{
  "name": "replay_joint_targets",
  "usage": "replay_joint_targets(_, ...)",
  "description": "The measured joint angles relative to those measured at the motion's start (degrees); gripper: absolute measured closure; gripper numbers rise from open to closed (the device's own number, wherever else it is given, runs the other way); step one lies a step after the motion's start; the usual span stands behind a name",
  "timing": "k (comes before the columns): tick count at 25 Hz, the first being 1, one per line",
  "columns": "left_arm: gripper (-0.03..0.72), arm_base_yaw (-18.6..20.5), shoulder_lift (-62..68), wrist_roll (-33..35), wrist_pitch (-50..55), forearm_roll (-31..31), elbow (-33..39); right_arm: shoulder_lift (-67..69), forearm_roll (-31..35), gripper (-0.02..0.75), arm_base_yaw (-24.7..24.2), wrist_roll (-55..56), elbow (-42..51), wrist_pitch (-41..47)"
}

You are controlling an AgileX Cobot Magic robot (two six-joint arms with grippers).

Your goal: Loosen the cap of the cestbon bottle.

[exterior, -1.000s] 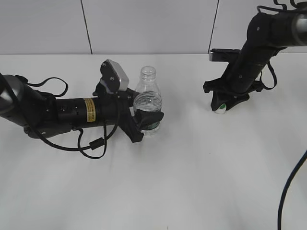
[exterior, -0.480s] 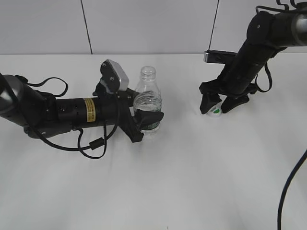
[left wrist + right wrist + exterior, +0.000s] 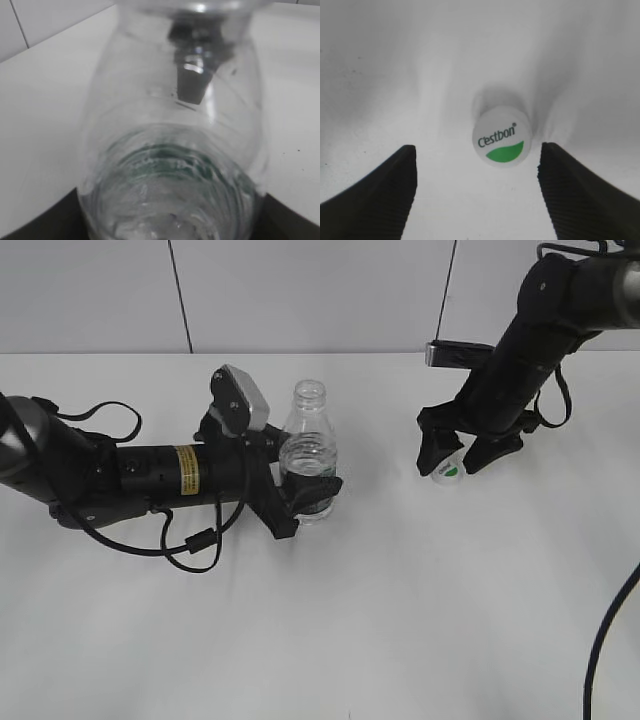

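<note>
The cestbon bottle (image 3: 308, 445) stands upright on the white table with its threaded neck bare. My left gripper (image 3: 305, 488) is around its lower body at the green label band. The bottle fills the left wrist view (image 3: 175, 150). The cap (image 3: 449, 470) lies on the table to the right, apart from the bottle. In the right wrist view the cap (image 3: 500, 135) shows its green half-circle and lettering. My right gripper (image 3: 458, 455) is open just above it, one finger on each side (image 3: 476, 150), not touching it.
A black cable (image 3: 195, 540) loops on the table beside the left arm. Another cable (image 3: 605, 640) hangs at the right edge. A tiled wall (image 3: 300, 290) rises behind the table's far edge.
My right gripper has opened, let go of the cap on the table and lifted slightly. The left gripper and bottle have not moved.
</note>
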Motion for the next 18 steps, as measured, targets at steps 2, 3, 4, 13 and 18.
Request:
replay_joint_targets(2,0.199,0.1,0.0,0.0,-0.5,0.1,0.0,-0.3,0.0,0.16,0.0,-0.1,0.0,0.1)
replay_joint_targets(3,0.162,0.1,-0.1,0.0,-1.1,0.1,0.0,-0.3,0.0,0.16,0.0,-0.1,0.0,0.1)
replay_joint_targets(4,0.132,0.1,-0.1,0.0,-1.3,0.0,0.0,-0.5,0.0,0.16,0.0,-0.1,0.0,0.2)
replay_joint_targets(13,0.098,2.0,-0.2,-0.1,-1.5,5.9,0.0,-2.0,0.0,0.159,0.0,-0.1,0.0,1.4)
replay_joint_targets(18,0.098,4.3,-0.7,-3.2,-1.5,12.8,0.0,-2.4,0.0,0.159,0.0,-0.1,0.0,3.5)
